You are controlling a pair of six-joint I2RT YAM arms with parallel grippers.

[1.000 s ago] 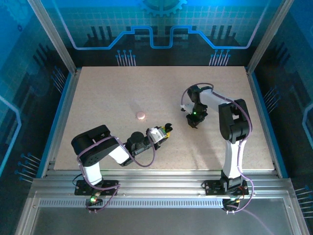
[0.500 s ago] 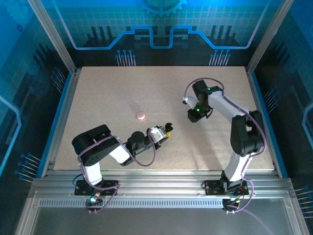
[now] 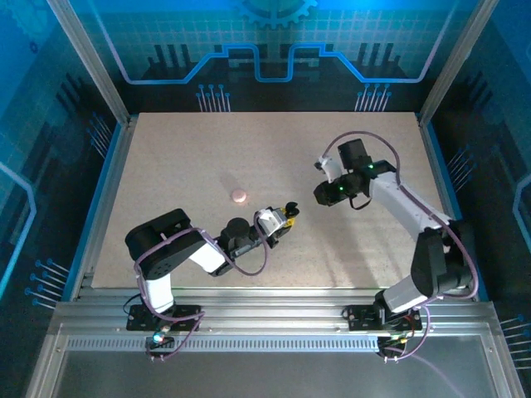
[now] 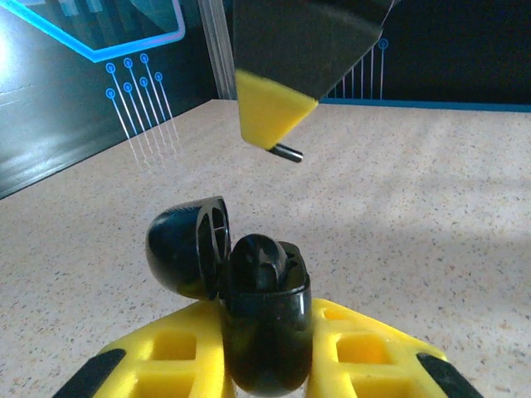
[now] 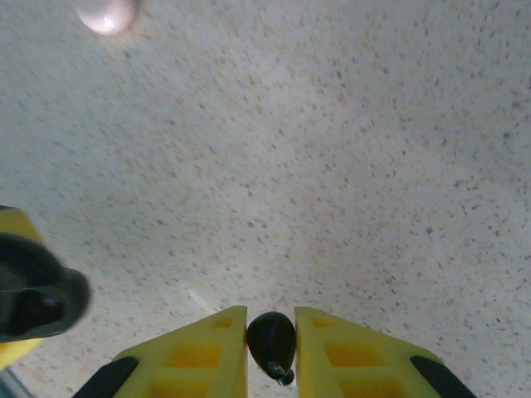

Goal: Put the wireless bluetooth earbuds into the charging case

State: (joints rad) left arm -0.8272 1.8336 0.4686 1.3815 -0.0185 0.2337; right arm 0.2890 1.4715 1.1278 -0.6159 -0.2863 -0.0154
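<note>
1. Two arms meet over the table (image 3: 182, 157): the left gripper (image 3: 282, 215) is clamped on a black case (image 4: 264, 290), its lid (image 4: 184, 249) flipped open to one side.
2. The right gripper (image 3: 326, 196) pinches a black earbud (image 5: 271, 338) between its yellow fingertips and hangs near the case, above it and not touching.
3. By the look of things, the task is partway done: the case is open and held up, and the earbud is in hand.
4. Seating the earbud in the case is not yet done. It looks to call for a careful descent and alignment over the opening.
5. A dark rounded shape sits in the case's mouth; whether it is an earbud already seated cannot be told.
6. The held earbud is glossy and teardrop-shaped, with a short stem poking out, and is far smaller than the case.
7. A pink case (image 3: 239, 196) lies on the table, well apart from both grippers.
</note>
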